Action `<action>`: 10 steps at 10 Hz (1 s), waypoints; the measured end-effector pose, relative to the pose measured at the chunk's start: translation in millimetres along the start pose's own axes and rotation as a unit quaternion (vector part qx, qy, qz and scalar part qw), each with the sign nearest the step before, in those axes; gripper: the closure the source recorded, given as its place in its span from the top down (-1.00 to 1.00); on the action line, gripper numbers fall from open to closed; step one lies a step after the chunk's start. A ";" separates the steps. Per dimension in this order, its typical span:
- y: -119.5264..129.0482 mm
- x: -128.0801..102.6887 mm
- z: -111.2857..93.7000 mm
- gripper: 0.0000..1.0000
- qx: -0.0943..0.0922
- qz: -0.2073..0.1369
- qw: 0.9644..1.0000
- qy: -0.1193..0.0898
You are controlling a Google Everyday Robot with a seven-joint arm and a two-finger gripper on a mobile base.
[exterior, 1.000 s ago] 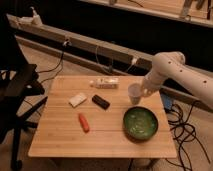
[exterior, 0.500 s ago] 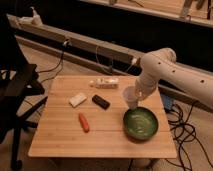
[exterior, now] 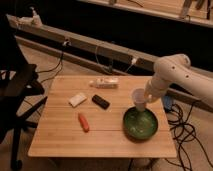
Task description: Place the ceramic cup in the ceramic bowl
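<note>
My gripper (exterior: 145, 98) is at the table's (exterior: 60, 140) right side, part open at the ceramic cup (exterior: 138, 98), which is upright at the far rim of the ceramic bowl (exterior: 140, 124), bottom just inside. Left of the bowl: black block (exterior: 100, 101), orange piece (exterior: 83, 122), flat white block (exterior: 77, 99). Far side: white packet (exterior: 104, 83).

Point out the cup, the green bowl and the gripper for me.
cup (exterior: 138, 97), camera view, on its white side wall just below the rim.
bowl (exterior: 135, 131), camera view, on the bare green inside near its left wall.
gripper (exterior: 147, 98), camera view, at the cup's right side, above the bowl's far rim.
</note>
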 end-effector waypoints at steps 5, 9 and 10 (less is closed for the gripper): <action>-4.6 -6.0 -4.8 -0.40 -0.009 -0.005 1.000 0.003; 9.5 -22.4 17.4 -0.40 -0.006 -0.010 1.000 0.008; 9.6 -20.0 14.5 -0.40 -0.006 -0.007 1.000 0.007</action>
